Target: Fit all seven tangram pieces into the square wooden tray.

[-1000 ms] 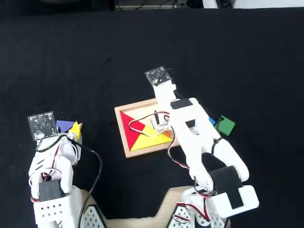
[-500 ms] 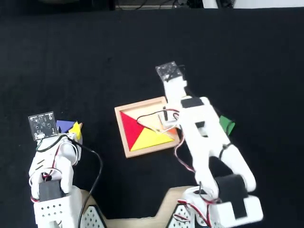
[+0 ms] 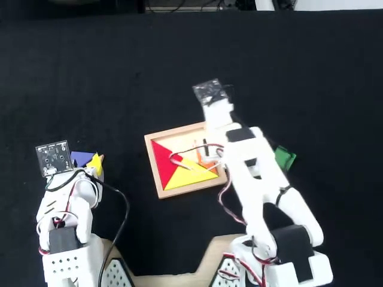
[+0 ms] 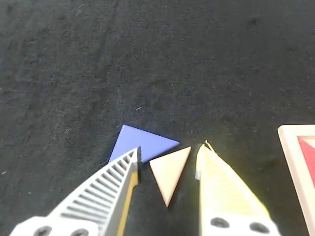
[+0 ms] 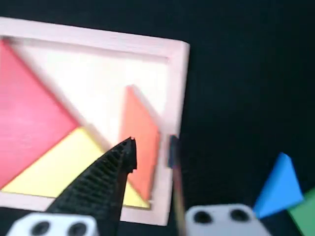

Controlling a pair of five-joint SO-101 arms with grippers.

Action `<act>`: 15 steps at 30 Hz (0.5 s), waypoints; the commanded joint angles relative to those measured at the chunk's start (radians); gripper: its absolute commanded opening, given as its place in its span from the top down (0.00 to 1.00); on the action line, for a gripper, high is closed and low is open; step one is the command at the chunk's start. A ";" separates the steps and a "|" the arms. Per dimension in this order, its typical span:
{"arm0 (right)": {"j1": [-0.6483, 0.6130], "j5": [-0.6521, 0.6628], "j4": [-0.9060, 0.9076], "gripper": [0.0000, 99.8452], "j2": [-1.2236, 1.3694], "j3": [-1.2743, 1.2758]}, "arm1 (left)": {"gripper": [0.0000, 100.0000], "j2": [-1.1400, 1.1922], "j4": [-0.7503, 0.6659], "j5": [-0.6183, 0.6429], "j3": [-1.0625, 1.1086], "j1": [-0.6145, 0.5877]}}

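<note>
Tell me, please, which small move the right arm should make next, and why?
Probably close the right pincer on the orange piece in the square wooden tray. The orange triangular piece seems to lie flat inside the tray beside its wall, and the pincer is closing around it, so it isn't released yet. The blue triangular piece waits outside on the black cloth.

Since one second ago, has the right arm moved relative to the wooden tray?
Yes. The right arm rose a little over the tray.
</note>
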 commanded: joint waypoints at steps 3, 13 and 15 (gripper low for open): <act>-0.080 0.008 -0.014 0.98 -0.025 -0.102 | 0.80 -0.008 0.005 0.008 0.019 0.012; -0.081 0.081 -0.009 0.99 0.294 -0.272 | 0.80 -0.006 0.005 0.006 0.019 0.012; -0.081 0.083 0.005 0.99 0.321 -0.289 | 0.80 -0.006 0.005 0.006 0.019 0.012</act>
